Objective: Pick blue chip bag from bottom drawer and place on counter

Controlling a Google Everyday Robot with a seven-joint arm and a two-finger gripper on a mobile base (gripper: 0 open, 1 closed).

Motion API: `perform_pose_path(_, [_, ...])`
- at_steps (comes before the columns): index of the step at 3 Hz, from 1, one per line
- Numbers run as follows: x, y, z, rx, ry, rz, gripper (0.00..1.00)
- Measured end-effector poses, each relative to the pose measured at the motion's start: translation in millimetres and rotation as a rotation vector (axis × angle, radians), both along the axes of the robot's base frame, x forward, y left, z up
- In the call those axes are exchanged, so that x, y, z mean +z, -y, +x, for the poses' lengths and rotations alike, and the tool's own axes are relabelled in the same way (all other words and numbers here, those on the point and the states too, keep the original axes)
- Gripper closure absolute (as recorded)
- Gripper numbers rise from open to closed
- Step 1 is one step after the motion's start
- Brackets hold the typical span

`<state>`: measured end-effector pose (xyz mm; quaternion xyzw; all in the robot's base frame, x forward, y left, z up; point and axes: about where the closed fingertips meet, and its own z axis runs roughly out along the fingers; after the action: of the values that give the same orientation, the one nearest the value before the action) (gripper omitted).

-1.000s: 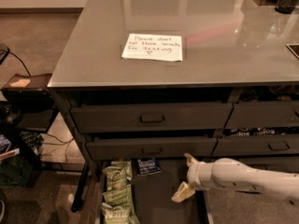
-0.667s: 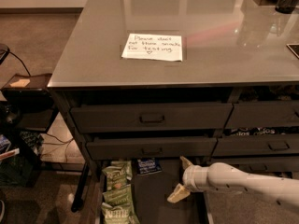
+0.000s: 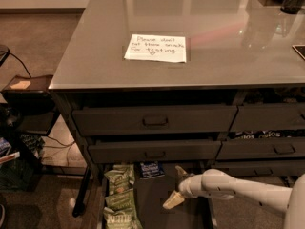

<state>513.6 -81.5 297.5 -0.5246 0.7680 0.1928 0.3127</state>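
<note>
In the camera view, your gripper is hovering inside the bottom drawer, fingers spread and holding nothing, just right of the blue bag. The bag is lying at the drawer's back, beside the green bags. Nothing is being gripped yet, so you are still facing the grab, the lift and the placing on the counter.

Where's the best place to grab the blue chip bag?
The bag by its right edge, from the front right: it sits at the back of the drawer, green bags lie left of it, and the open gripper hangs to its right.
</note>
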Motion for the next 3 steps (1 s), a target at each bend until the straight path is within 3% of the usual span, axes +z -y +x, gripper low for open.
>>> perform_pose_path(1, [0, 0, 0, 0.0, 0.0, 0.0, 0.0])
perform_pose_path(3, [-48, -12, 12, -0.059, 0.023, 0.035, 0.0])
